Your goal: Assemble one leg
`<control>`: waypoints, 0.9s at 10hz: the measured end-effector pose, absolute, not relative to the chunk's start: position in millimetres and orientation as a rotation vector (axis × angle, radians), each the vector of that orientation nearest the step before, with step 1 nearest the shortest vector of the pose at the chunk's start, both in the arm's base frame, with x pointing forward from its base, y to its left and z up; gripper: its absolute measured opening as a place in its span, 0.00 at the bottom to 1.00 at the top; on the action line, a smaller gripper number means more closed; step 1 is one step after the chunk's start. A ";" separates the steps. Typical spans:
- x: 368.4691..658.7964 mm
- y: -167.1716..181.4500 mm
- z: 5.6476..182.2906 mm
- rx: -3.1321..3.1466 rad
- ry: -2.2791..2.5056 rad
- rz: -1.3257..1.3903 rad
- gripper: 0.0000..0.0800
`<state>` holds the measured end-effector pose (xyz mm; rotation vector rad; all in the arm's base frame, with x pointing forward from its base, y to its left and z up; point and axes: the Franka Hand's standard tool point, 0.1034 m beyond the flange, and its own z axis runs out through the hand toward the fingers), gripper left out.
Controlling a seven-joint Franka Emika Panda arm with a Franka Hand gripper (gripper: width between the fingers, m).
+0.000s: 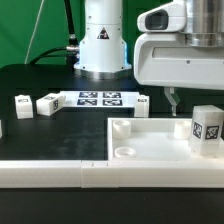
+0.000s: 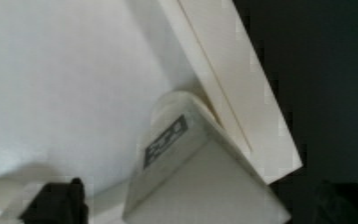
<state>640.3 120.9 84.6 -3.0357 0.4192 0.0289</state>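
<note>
A leg [image 1: 207,130], a small white block with a black-and-white tag, stands upright on the large flat white square part [image 1: 150,150] near its right rim. My gripper [image 1: 198,104] hangs open just above it. One finger [image 1: 172,100] shows to the exterior view's left of the leg; the other is hidden. In the wrist view the leg [image 2: 202,165] lies between the jaws of my gripper [image 2: 194,205], with a gap to the dark finger [image 2: 51,200]. The square part's rim [image 2: 220,70] runs alongside. Two more legs [image 1: 22,103] [image 1: 48,103] lie at the left, another [image 1: 143,104] near the middle.
The marker board [image 1: 100,98] lies on the black table in front of the robot base [image 1: 103,45]. A long white bar [image 1: 60,172] runs along the front edge. The square part has a round corner hole [image 1: 126,152].
</note>
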 end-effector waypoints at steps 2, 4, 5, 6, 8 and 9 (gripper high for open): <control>639.4 123.1 83.6 -3.078 0.071 0.015 0.81; 644.4 120.2 83.1 -3.084 -0.248 -0.050 0.81; 646.2 118.7 81.6 -3.075 -0.356 -0.103 0.81; 644.2 118.6 80.4 -3.072 -0.370 -0.091 0.81; 644.1 118.6 79.9 -3.073 -0.365 -0.090 0.69; 644.0 118.7 79.7 -3.073 -0.365 -0.089 0.47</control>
